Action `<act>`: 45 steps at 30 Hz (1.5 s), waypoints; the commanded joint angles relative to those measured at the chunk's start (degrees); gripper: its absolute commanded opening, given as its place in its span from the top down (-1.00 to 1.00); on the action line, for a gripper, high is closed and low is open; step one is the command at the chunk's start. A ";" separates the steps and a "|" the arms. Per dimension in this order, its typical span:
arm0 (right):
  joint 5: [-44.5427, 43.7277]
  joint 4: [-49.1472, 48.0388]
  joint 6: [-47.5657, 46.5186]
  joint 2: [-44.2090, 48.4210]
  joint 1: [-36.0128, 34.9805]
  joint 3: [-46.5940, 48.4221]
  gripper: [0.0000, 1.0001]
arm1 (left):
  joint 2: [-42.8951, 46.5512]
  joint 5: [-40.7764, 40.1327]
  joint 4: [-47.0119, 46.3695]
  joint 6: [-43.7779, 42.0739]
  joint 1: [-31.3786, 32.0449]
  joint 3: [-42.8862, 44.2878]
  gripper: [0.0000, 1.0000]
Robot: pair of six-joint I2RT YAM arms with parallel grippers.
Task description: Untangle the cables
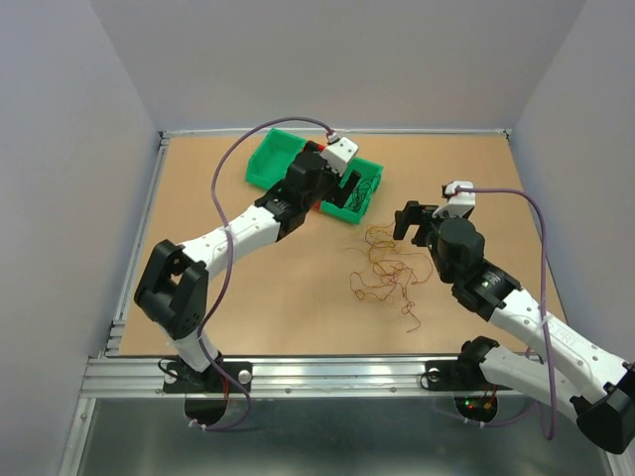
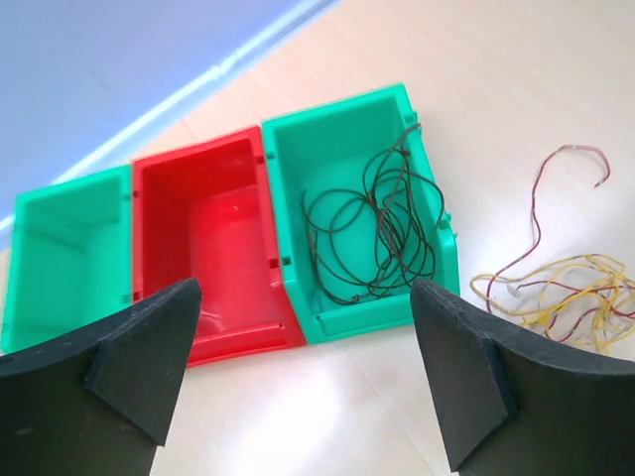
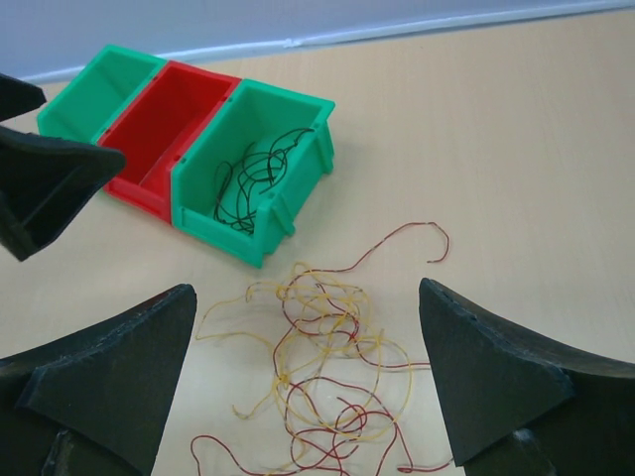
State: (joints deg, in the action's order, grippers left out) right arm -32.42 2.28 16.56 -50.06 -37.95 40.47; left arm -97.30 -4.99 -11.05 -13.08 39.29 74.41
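**A:** What's around the wires, from the left?

**B:** The left fingers (image 2: 303, 297) hang over a row of bins at the far side, spread wide and holding nothing. A purple cable (image 1: 217, 188) loops along that arm. Over at the right, the right fingers (image 3: 308, 297) are parted too, also holding nothing, just above the far side of the loose tangle.

**A:** And the surface?

**B:** A tan surface (image 1: 268, 297) with a metal rail (image 1: 317, 375) along its near edge. Pale grey walls (image 1: 337, 59) stand to the left, far side and right.

**A:** What about the bins?

**B:** Three, touching side by side: the left green bin (image 2: 60, 248), the red bin (image 2: 159, 238), then the right green bin (image 2: 367, 312). The right one holds a coil of black wire (image 2: 367, 228), one loop reaching its far rim. The red and yellow wires (image 3: 317, 367) lie tangled on the surface just right of that bin, between the two arms.
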 commanded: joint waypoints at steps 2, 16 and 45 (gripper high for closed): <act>-0.97 -0.70 -0.12 3.92 0.07 3.04 -0.96 | 5.10 0.58 -12.86 -3.79 0.09 -5.86 -0.98; -2.47 1.32 0.93 9.02 0.07 2.16 -0.94 | -4.38 19.14 -0.23 -17.32 8.78 -1.21 -0.82; -10.19 -0.70 0.49 13.41 0.07 -0.21 -0.83 | -0.47 21.77 4.28 -14.35 9.58 2.23 1.00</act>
State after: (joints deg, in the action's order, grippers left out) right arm -37.50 4.36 17.54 -38.30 -37.95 40.42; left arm -111.26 12.53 -2.72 -29.63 48.90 77.65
